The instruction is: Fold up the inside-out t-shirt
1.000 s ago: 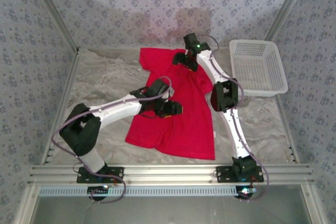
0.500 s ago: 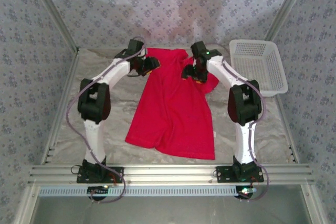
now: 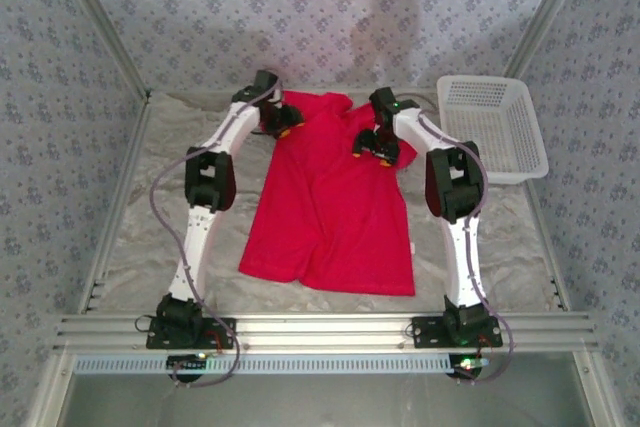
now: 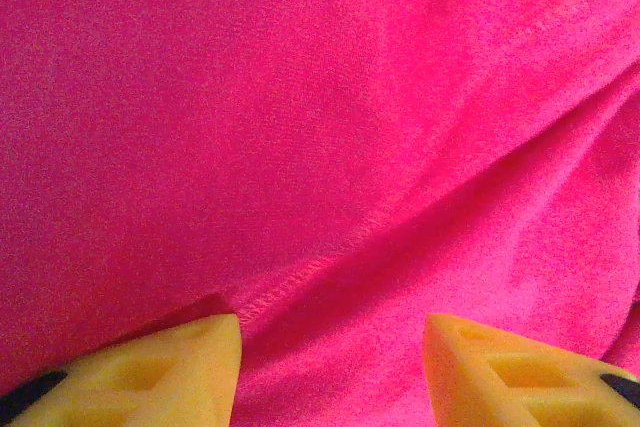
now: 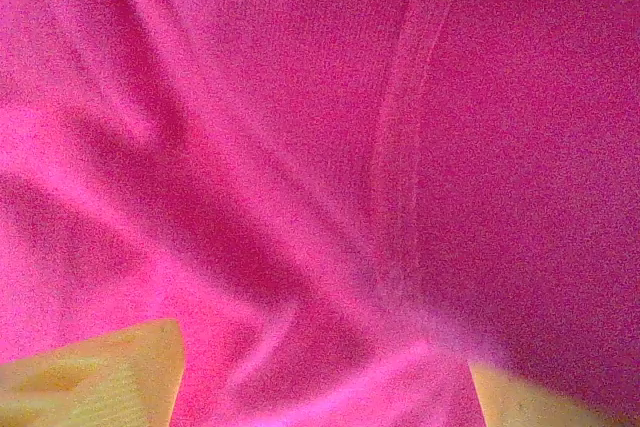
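The inside-out t-shirt (image 3: 335, 217) is bright red and lies lengthwise on the sandy table cover, collar at the far end and hem near the arms. My left gripper (image 3: 281, 125) is down on its far left shoulder. In the left wrist view, the left gripper (image 4: 330, 372) is open; its yellow fingertips (image 4: 175, 367) stand apart over a stitched seam (image 4: 300, 277). My right gripper (image 3: 374, 147) sits on the far right shoulder. In the right wrist view, the right gripper (image 5: 320, 392) is open wide over wrinkled red cloth (image 5: 300, 147), touching or just above it.
A white plastic basket (image 3: 492, 129) stands at the back right, beside the right arm. Patterned walls and metal posts close in the table on three sides. A metal rail (image 3: 320, 329) runs along the near edge by the arm bases.
My left arm has swung from the shirt's middle out to its far left shoulder. The right gripper has come a little nearer along the right shoulder. The shirt's near right corner now lies slightly farther from the arm bases.
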`<control>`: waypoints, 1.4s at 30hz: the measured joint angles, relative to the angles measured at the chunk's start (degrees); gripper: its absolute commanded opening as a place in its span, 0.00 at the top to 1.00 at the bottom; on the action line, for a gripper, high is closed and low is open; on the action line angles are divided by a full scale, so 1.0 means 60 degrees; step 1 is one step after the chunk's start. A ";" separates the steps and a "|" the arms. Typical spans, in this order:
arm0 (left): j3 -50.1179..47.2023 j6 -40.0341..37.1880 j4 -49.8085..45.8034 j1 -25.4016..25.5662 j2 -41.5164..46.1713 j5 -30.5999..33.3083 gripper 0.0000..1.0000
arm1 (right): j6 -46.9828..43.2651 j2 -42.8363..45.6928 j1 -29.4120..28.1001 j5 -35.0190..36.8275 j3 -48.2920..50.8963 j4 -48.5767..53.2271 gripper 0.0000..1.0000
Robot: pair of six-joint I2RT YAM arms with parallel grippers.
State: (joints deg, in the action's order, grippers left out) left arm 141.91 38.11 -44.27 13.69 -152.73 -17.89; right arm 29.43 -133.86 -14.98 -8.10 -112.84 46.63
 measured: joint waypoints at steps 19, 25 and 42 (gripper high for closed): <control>-0.8120 -0.1126 0.0495 -0.0091 0.7839 0.1916 0.42 | -0.0816 0.5898 -0.2874 0.1213 0.5858 0.0069 0.46; -1.2320 -0.0517 0.1679 0.0576 1.0448 0.1912 0.43 | -0.0055 0.8167 -0.4940 0.1191 0.8878 -0.0678 0.59; -1.6291 0.0565 0.2911 0.1337 1.2477 0.2645 0.44 | 0.1031 0.7246 -0.7038 0.2371 0.9905 -0.1362 0.51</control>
State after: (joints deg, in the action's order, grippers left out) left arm 44.16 41.50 -26.81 21.71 -77.87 -2.02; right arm 35.62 -90.39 -57.21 6.13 -53.41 38.46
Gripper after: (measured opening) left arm 0.563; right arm 0.499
